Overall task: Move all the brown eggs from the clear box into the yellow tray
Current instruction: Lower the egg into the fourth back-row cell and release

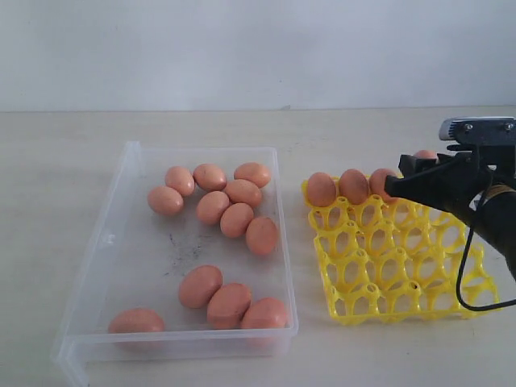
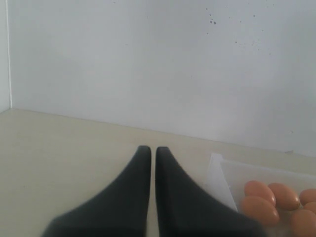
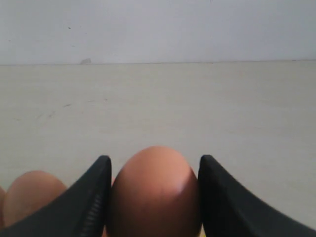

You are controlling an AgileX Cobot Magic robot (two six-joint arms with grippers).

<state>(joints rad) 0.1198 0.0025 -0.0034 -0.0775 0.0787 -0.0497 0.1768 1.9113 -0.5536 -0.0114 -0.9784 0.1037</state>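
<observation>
A pale table [image 1: 72,129] carries everything. On its left side sits the clear box [image 1: 129,258], a shallow transparent container whose low walls stop the loose brown eggs [image 1: 236,219] from rolling away. Twelve lie on their sides in it, eight bunched towards the far end and four along the near wall, many of them touching. Just beside it on the right lies the yellow tray [image 1: 379,278], a smaller open grid of round cups made to hold each egg apart from its neighbours. Three eggs stand in the tray's far row, filling it from the box side outward, so most cups are bare. The right pincer [image 3: 154,160] is at the next place in that row. Its two dark jaws press against either flank of a fourth egg [image 3: 153,197], a side grip that would let it go straight down into a cup. This egg is still held above its cup, though the arm hides that spot in the exterior view. The likely step is a gentle set-down and release, since a hard squeeze or a drop could crack the shell. The left pincer [image 2: 152,149] has its jaws almost together and holds nothing, apparently parked aside with a corner of the box in sight beyond it.
</observation>
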